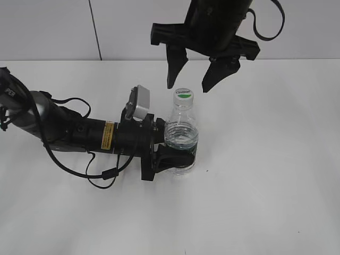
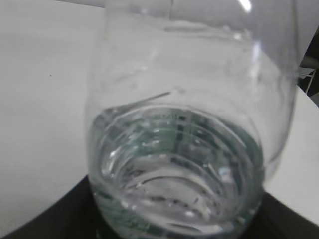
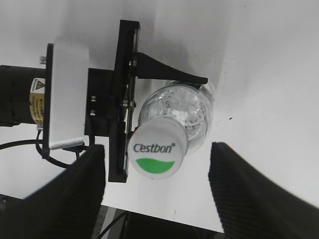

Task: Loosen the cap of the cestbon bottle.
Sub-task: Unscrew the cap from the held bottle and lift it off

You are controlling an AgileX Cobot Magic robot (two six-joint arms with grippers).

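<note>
The clear cestbon bottle [image 1: 181,135] stands upright mid-table, part full of water, with its dark green label low down. My left gripper [image 1: 172,154] is shut on its lower body from the left. The bottle fills the left wrist view [image 2: 184,149]. The white cap [image 1: 183,95] with its green mark sits on the bottle's neck. My right gripper [image 1: 190,85] hangs open just above the cap, one finger on each side, not touching it. In the right wrist view the cap [image 3: 155,152] lies between the open fingers [image 3: 157,194], above the bottle [image 3: 184,112].
The left arm [image 1: 58,127] lies along the white table [image 1: 276,175] at the left with looping black cables [image 1: 103,172]. A pale wall [image 1: 48,29] runs behind the table's far edge.
</note>
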